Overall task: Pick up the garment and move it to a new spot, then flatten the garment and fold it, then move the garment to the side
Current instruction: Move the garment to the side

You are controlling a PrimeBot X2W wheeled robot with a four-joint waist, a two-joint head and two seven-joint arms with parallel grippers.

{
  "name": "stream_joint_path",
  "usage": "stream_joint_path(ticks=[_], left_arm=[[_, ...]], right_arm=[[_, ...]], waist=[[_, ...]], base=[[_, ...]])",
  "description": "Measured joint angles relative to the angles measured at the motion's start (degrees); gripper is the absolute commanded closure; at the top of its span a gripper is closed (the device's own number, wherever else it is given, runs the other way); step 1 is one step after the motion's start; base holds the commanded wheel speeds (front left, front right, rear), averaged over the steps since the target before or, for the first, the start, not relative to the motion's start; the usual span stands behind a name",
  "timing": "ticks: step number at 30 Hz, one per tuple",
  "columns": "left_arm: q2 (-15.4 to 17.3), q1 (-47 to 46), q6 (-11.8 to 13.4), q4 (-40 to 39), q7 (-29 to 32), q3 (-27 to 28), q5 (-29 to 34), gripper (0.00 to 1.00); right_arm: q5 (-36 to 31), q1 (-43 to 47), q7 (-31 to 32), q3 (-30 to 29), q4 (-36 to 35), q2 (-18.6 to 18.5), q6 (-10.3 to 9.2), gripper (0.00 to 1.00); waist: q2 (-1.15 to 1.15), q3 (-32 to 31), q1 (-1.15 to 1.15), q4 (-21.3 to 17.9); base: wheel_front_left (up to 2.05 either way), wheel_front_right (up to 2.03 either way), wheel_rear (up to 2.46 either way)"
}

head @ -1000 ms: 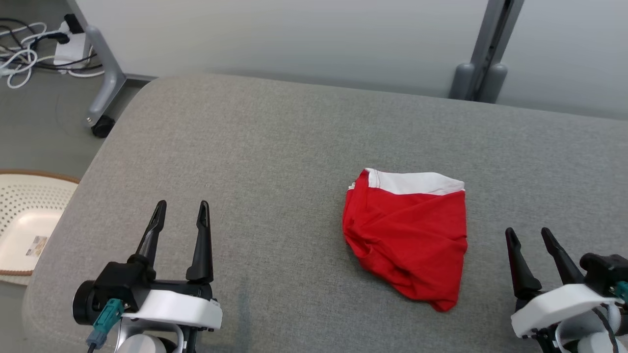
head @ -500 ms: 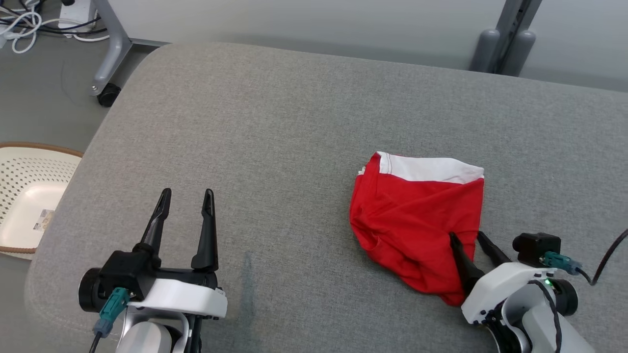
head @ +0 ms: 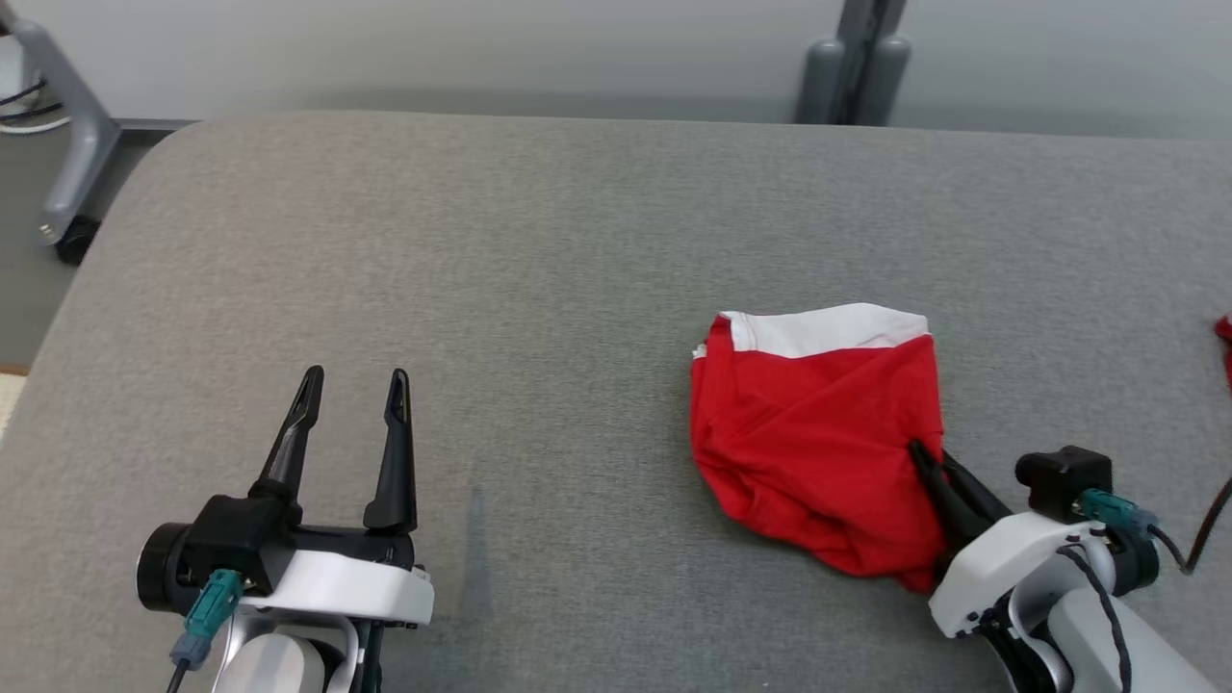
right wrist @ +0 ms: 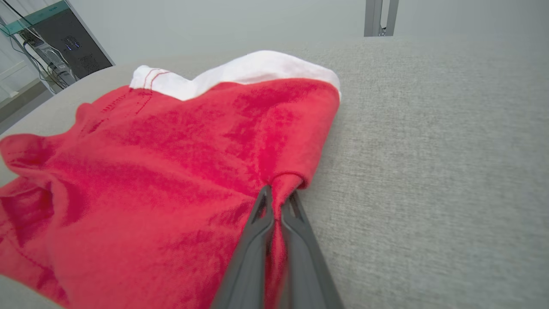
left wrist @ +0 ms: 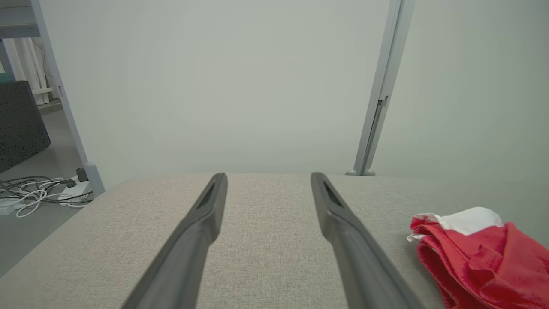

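1. grey fabric surface [head: 577,241] with a rounded far left corner; pale wall behind it.
2. right gripper [right wrist: 279,193]: both dark fingers pressed together, with a fold of red cloth pinched between them near the tips. the head view agrees: the tips sit on the garment's right edge.
3. garment [head: 818,433]: red and crumpled, lying on the surface right of centre. the white waistband [head: 828,332] runs along its far side. at the pinch the edge puckers into a small raised roll; the rest lies slack on the fabric.
4. left gripper [head: 355,375]: fingers spread wide with nothing between them. it is over bare surface at the lower left, well apart from the garment.
5. further out: a grey upright post [head: 852,58] stands behind the far edge. a grey leg on a dark caster [head: 67,164] is on the floor at far left. cables [left wrist: 38,193] lie on the floor, seen in the left wrist view.
6. small red scrap [head: 1224,337] at the right border of the head view; cannot tell what it is.
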Motion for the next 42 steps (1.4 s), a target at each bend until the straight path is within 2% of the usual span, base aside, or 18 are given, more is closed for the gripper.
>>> stream_joint_path(ticks=[6,8,13,14,19,23,26,31,33,34,37,42], left_arm=[[0.91,-0.46,-0.41,-2.12,0.46,-0.88,0.98,0.00],[1.70,-1.81,-0.76,-3.88,1.67,-1.87,1.77,0.00],[2.68,-3.69,-1.02,-6.01,3.60,-2.82,2.88,0.00],[3.03,-4.37,-1.02,-6.77,4.28,-3.14,3.39,0.00],[4.14,-6.70,-1.47,-8.44,6.31,-4.01,4.45,0.00],[4.64,-8.18,-1.82,-9.49,7.42,-4.85,4.97,0.00],[5.03,-8.88,-1.94,-10.35,8.10,-5.17,5.48,0.00],[5.99,-9.08,-1.93,-11.45,8.86,-5.11,5.86,0.00],[6.20,-9.45,-1.93,-11.90,9.12,-5.15,5.90,0.00],[6.30,-9.62,-1.93,-12.11,9.28,-5.16,5.98,0.00],[6.54,-9.66,-1.85,-12.33,9.51,-5.22,6.06,0.00],[6.50,-9.42,-1.40,-12.05,9.50,-5.21,5.92,0.00]], right_arm=[[-2.07,0.73,-0.04,0.99,-2.76,-6.58,0.00,1.00],[-3.13,0.12,0.69,0.78,-4.03,-11.61,0.00,1.00],[-4.00,-3.41,2.19,0.98,-6.31,-17.82,0.00,1.00],[-4.10,-5.85,2.15,1.59,-7.30,-20.53,0.01,1.00],[-2.67,-12.71,2.49,2.55,-7.17,-25.44,0.01,1.00],[-0.76,-17.08,1.07,0.79,-3.31,-28.36,0.01,1.00],[0.71,-19.33,0.44,0.03,0.01,-29.48,0.01,1.00],[1.31,-21.96,-0.38,0.47,4.39,-29.33,0.01,1.00],[1.56,-23.12,-0.88,0.12,7.33,-28.66,0.01,0.50],[1.96,-23.63,-0.99,-0.33,8.75,-28.11,0.00,0.00],[2.60,-24.25,-1.47,-0.91,12.67,-26.24,0.01,0.00],[4.21,-23.70,-2.05,-3.12,14.52,-23.45,0.01,0.00]], waist=[[0.00,0.69,0.00,-6.57],[0.00,1.77,0.00,-11.09],[0.00,3.98,0.00,-16.00],[0.00,5.34,0.00,-17.46],[0.00,9.56,0.00,-19.69],[0.00,12.91,0.00,-20.34],[0.00,15.05,0.00,-20.23],[0.00,17.34,0.00,-19.76],[0.00,18.22,0.00,-19.54],[0.00,18.59,0.00,-19.45],[0.00,19.11,0.00,-19.40],[0.00,18.05,0.00,-20.25]], base=[[0.00,0.00,0.00],[0.00,0.00,0.00],[0.00,0.00,0.00],[0.00,0.00,0.00],[0.00,0.00,0.00],[0.00,0.00,0.00],[0.00,0.00,0.00],[0.00,0.00,0.00],[0.00,0.00,0.00],[0.00,0.00,0.00],[0.00,0.00,0.00],[0.00,0.00,0.00]])
